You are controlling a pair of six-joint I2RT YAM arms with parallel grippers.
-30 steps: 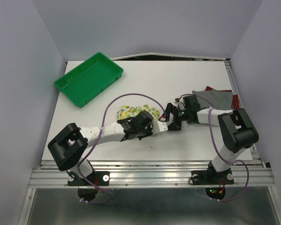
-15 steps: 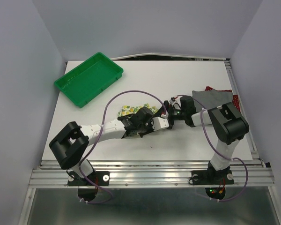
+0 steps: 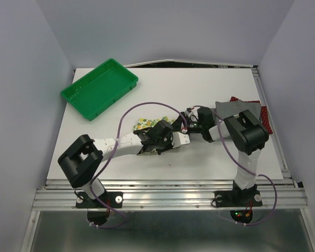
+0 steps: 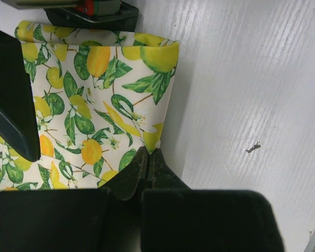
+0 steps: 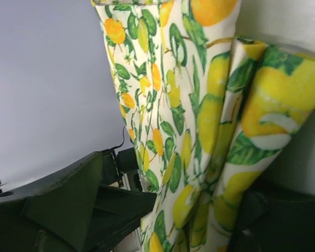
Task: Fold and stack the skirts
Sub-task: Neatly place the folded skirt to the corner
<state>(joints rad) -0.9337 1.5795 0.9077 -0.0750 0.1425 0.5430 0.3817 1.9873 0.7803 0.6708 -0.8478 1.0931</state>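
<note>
Lemon-print white cloth skirt [image 3: 143,124] lies mid-table, folded, mostly under the left arm. At its near corner the left gripper [image 4: 147,165] has both black fingers pressed together, with the cloth's edge nipped between the tips. Over to the right gripper [image 5: 197,207]: its dark fingers stand apart on either side of a bunched fold, which runs up between them. No firm pinch shows there.

The left wrist view gives the flat panel, the fold line down its right side and a small dark speck [image 4: 253,148] on the bare top. The overhead view alone shows the plain grey cloth skirt [image 3: 232,109] and the dark red dotted skirt [image 3: 263,116], touching at the right edge, well apart from the shallow green plastic tray [image 3: 100,88] at far left.

Underneath is a white table [image 3: 199,89], pale grey walls around.
</note>
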